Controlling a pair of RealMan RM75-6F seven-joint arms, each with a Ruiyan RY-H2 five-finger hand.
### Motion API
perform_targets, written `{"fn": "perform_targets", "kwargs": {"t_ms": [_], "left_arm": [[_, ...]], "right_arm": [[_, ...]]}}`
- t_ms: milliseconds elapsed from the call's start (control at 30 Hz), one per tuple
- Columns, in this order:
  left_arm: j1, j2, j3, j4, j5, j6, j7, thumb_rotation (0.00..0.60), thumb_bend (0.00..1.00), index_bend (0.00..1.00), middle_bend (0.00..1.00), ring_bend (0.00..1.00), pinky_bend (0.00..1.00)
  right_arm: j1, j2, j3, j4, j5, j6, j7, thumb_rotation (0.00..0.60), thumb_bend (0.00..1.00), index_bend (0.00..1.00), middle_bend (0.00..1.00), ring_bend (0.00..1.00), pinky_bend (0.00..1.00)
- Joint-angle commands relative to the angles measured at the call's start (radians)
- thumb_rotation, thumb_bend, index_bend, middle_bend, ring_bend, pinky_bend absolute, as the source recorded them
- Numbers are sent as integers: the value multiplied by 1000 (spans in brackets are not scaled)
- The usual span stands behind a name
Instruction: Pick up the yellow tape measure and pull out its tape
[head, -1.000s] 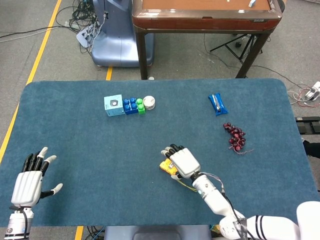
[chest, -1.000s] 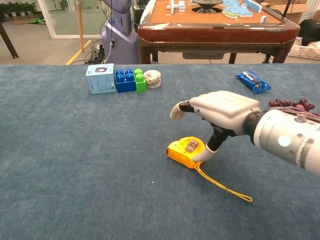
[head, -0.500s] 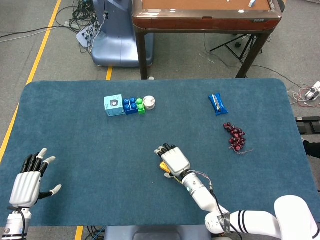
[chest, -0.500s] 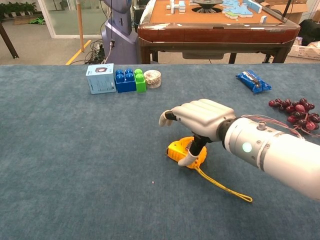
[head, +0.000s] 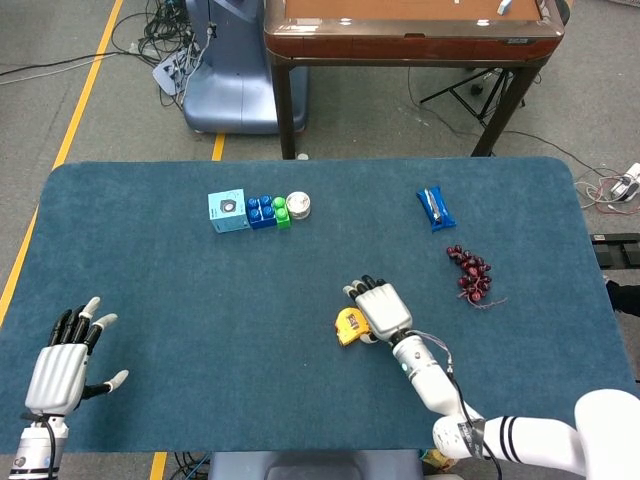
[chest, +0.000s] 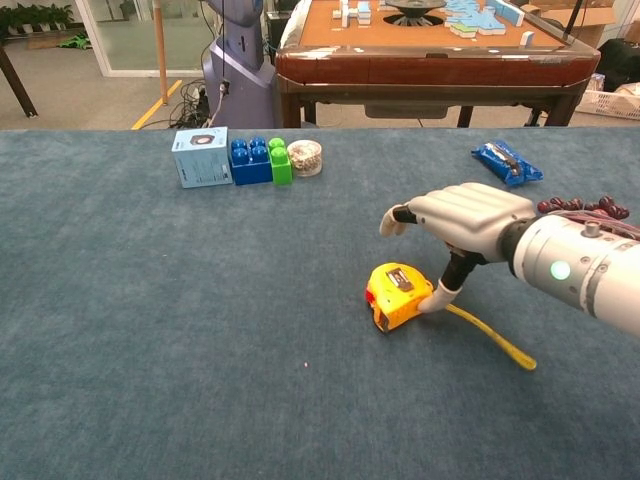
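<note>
Blue carpet bench (head: 180, 300): covers the whole work surface, all items sit on it.
Yellow tape measure (chest: 398, 295): on the bench near the middle, lying flat on its side, just left of the right hand; yellow strap (chest: 492, 338) trails right from it along the bench.
Right hand (chest: 462, 222): arched over the tape measure, thumb tip touching its right side, other fingers stretched forward above it and apart; not lifted, no closed grip visible.
Left hand (head: 62, 360): near-left corner of the bench, fingers spread, holds nothing, well apart from the tape measure.
Light blue box (head: 227, 211): far left-centre, touching the blue and green blocks (head: 267, 211).
Small round jar (head: 298, 206): just right of the blocks.
Blue snack packet (head: 435, 208): far right.
Dark red grapes (head: 470, 274): right side, near the packet.
</note>
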Motion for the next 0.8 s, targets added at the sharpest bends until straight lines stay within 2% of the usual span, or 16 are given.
{"fn": "perform_targets", "kwargs": {"t_ms": [33, 233, 533, 800], "left_arm": [[2, 1, -2, -4, -3, 4, 6, 600, 103, 207, 29, 0, 0], [7, 0, 2, -11, -4, 7, 11, 600, 102, 206, 29, 0, 0], [10, -4, 5, -16, -4, 4, 12, 600, 102, 207, 20, 0, 0], [10, -4, 3, -7, -8, -1, 3, 600, 102, 207, 19, 0, 0]], "right_arm": [[7, 15, -9, -6, 3, -27, 21, 600, 0, 216, 226, 148, 283], [19, 51, -36, -20, -49, -70, 74, 600, 0, 216, 253, 148, 283], [64, 93, -44, -2, -74, -152, 129, 600, 0, 216, 253, 148, 283], [77, 70, -46, 0, -57, -135, 130, 600, 0, 216, 254, 149, 283]]}}
